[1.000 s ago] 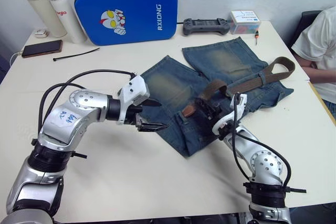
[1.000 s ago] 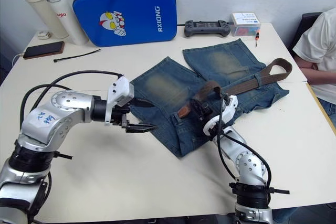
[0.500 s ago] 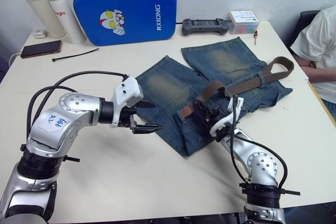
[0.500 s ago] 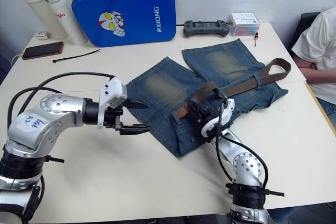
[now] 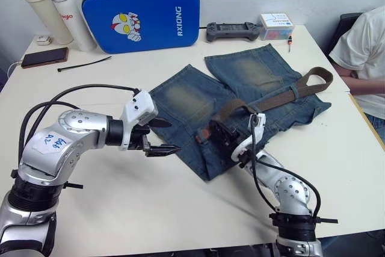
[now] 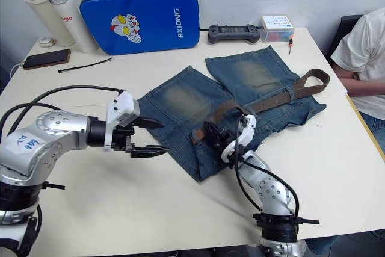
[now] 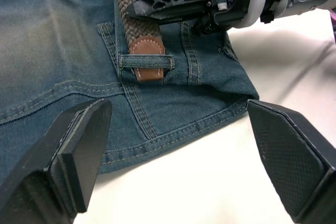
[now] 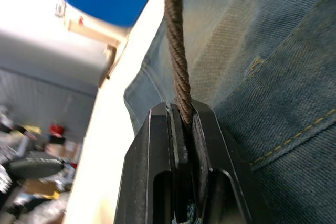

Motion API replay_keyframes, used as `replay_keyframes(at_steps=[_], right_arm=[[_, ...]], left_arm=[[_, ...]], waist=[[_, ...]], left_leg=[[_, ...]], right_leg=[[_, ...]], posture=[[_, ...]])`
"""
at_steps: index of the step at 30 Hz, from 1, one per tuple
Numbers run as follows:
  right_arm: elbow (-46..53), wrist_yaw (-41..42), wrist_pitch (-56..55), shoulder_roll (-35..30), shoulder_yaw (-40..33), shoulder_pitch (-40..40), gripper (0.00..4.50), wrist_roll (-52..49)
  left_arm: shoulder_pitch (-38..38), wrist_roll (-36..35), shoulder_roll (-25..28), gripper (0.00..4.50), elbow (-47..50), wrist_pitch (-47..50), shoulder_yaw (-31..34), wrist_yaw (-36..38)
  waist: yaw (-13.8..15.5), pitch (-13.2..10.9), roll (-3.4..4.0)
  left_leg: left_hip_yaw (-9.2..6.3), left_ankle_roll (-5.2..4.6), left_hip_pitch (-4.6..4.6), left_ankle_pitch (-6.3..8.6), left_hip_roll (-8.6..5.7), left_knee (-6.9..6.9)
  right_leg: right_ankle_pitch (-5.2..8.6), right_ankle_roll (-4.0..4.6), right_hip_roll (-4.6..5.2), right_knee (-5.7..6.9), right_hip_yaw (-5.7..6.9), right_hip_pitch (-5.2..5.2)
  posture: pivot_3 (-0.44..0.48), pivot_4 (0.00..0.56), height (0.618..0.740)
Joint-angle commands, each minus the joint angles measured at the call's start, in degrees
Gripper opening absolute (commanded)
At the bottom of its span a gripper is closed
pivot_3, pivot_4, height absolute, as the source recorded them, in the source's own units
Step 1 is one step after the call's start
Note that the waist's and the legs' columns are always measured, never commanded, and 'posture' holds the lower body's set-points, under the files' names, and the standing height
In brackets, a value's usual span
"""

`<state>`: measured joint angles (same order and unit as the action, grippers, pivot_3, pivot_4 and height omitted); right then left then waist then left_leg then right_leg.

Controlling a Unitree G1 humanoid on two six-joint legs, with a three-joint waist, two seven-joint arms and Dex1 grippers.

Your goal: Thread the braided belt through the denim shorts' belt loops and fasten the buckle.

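Pinching the braided belt [image 8: 176, 51] edge-on in my right hand [image 5: 221, 135] at centre frame, I have its tan tip [image 7: 146, 59] tucked under one of the belt loops [image 7: 146, 62] on the waistband. My left hand [image 5: 157, 138], centre left, hovers open beside the waistband corner, gripping nothing. Outward, the denim shorts [image 5: 252, 88] lie flat across the middle of the white table [image 5: 180, 209], legs toward the upper frame, with the belt trailing to a loop at right centre; the buckle I cannot make out. The woven strap looks soft and floppy, likely to buckle if pushed, so I judge the stiffer tip beyond the loop the place to take hold and pull.
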<state>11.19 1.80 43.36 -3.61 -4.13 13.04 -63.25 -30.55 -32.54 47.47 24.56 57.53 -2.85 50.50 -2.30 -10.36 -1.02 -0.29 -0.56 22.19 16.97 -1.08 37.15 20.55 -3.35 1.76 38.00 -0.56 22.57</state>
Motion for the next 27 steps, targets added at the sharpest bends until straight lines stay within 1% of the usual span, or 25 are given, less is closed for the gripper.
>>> replay_keyframes(at_steps=[1, 4, 6, 8, 9, 10, 11, 12, 14, 16, 20, 22, 24, 26, 27], right_arm=[[-1.5, 0.7, 7.1, -1.8, 8.6, -1.4, 0.01, 5.3], [-0.9, 1.6, 8.2, -3.1, 10.8, -0.3, 0.01, 9.1], [0.2, 1.4, 9.8, -3.2, 8.7, 0.3, 0.90, 7.8], [1.8, 0.2, 11.9, -3.3, 5.5, 0.7, 1.60, 5.0], [2.7, -0.8, 13.0, -3.5, 3.6, 0.9, 2.22, 3.3], [3.7, -2.1, 13.8, -3.6, 1.5, 1.0, 2.59, 1.0], [4.5, -3.6, 14.6, -3.7, -0.3, 1.1, 3.07, -1.0], [5.3, -5.3, 15.4, -4.0, -2.1, 1.2, 3.41, -3.1], [6.3, -7.7, 16.6, -4.7, -4.1, 1.2, 4.37, -5.7], [8.6, -10.1, 18.4, -6.8, -6.2, 1.0, 4.44, -11.2], [14.1, -12.5, 21.9, -16.4, -8.4, 0.2, 4.44, -20.9], [15.2, -13.9, 21.5, -19.7, -8.7, -0.2, 4.44, -25.6], [18.7, -8.1, 21.4, -25.7, -10.6, 0.8, 4.44, -25.6], [22.4, -0.9, 19.3, -31.4, -11.5, 1.6, 4.44, -20.0], [22.2, 1.8, 19.9, -34.6, -11.2, 1.8, 4.44, -18.6]], left_arm=[[-1.0, -1.0, 0.4, 4.50, 1.9, -0.1, 1.0, -0.2], [-1.4, -1.0, 0.1, 4.50, 1.7, -0.4, 0.5, -0.3], [-1.6, -1.0, -0.1, 4.50, 1.4, -0.8, 0.2, -0.2], [-1.8, -0.7, -0.4, 4.50, 1.0, -1.4, -0.3, -0.2], [-1.9, -0.5, -0.7, 4.50, 0.7, -1.8, -0.6, -0.2], [-2.1, -0.4, -1.0, 4.50, 0.4, -2.1, -0.8, -0.2], [-2.2, -0.4, -1.4, 4.50, 0.1, -2.4, -1.0, -0.3], [-2.2, -0.2, -1.7, 4.50, -0.1, -2.6, -1.2, -0.3], [-2.2, 0.0, -1.9, 4.50, -0.3, -3.0, -1.5, -0.4], [-1.8, 0.0, -2.2, 4.50, -0.4, -3.1, -1.7, -0.6], [-0.9, 0.1, -2.3, 4.50, -0.7, -3.0, -2.1, -1.1], [-0.7, 0.4, -2.4, 4.50, -0.9, -3.0, -2.1, -1.3], [-0.7, -0.1, -4.3, 4.50, -1.7, -2.4, -1.1, -3.3], [-0.9, -2.5, -7.6, 4.50, -2.4, 0.7, 1.2, -6.3], [-1.2, -3.4, -9.1, 4.50, -2.5, 3.2, 1.5, -7.9]], waist=[[-0.2, 0.0, -0.05], [-0.5, 0.1, -0.19], [-0.7, 0.1, -0.19], [-0.6, 0.1, -0.19], [-0.6, 0.1, -0.18], [-0.5, 0.1, -0.17], [-0.3, 0.1, -0.17], [0.0, 0.1, -0.16], [0.4, 0.1, -0.16], [0.7, 0.1, -0.14], [0.9, 0.0, -0.09], [0.8, 0.0, -0.10], [0.6, 0.0, 0.02], [0.8, -0.1, 0.10], [0.8, -0.1, 0.09]], left_leg=[[0.00, 0.01, -0.01, 0.00, 0.00, -0.01], [-0.01, 0.05, -0.06, 0.01, 0.03, -0.03], [-0.01, 0.07, -0.07, 0.02, 0.05, -0.04], [-0.02, 0.08, -0.07, 0.02, 0.06, -0.04], [-0.05, 0.08, -0.05, 0.02, 0.06, -0.05], [-0.05, 0.08, -0.04, 0.02, 0.06, -0.04], [-0.05, 0.08, -0.01, 0.02, 0.05, -0.02], [-0.05, 0.07, 0.00, 0.02, 0.05, 0.00], [-0.04, 0.07, 0.01, 0.02, 0.03, 0.02], [-0.03, 0.06, 0.02, 0.01, 0.01, 0.05], [-0.05, -0.02, 0.13, -0.02, -0.11, 0.10], [-0.06, -0.09, 0.15, 0.00, -0.13, 0.10], [-0.06, -0.13, 0.13, 0.02, -0.11, 0.08], [-0.03, -0.16, 0.14, 0.03, -0.11, 0.12], [-0.03, -0.18, 0.15, 0.04, -0.11, 0.14]], right_leg=[[0.00, 0.01, 0.00, 0.00, 0.00, 0.00], [0.05, 0.10, -0.03, -0.01, 0.01, 0.00], [0.05, 0.10, -0.05, -0.01, 0.01, 0.00], [0.06, 0.10, -0.05, 0.01, 0.01, 0.00], [0.06, 0.10, -0.05, 0.02, 0.03, 0.00], [0.06, 0.10, -0.05, 0.03, 0.03, 0.00], [0.06, 0.10, -0.03, 0.03, 0.03, 0.00], [0.06, 0.10, -0.03, 0.03, 0.03, 0.00], [0.06, 0.10, 0.00, 0.01, 0.03, -0.01], [0.06, 0.10, 0.03, -0.02, 0.03, -0.02], [0.05, 0.10, 0.17, -0.07, 0.07, -0.01], [0.05, 0.09, 0.18, -0.09, 0.07, -0.01], [0.05, 0.09, 0.12, -0.13, 0.07, -0.02], [0.06, 0.09, 0.11, -0.14, 0.06, -0.01], [0.06, 0.08, 0.10, -0.14, 0.06, -0.01]], posture=[[0.000, 0.150, 0.740], [0.000, 0.150, 0.740], [0.000, 0.150, 0.740], [0.000, 0.150, 0.740], [0.000, 0.150, 0.740], [0.000, 0.150, 0.740], [0.000, 0.150, 0.740], [0.000, 0.150, 0.740], [0.000, 0.150, 0.740], [0.000, 0.150, 0.740], [0.000, 0.150, 0.740], [0.000, 0.150, 0.740], [0.000, 0.150, 0.740], [0.000, 0.150, 0.740], [0.000, 0.150, 0.740]])
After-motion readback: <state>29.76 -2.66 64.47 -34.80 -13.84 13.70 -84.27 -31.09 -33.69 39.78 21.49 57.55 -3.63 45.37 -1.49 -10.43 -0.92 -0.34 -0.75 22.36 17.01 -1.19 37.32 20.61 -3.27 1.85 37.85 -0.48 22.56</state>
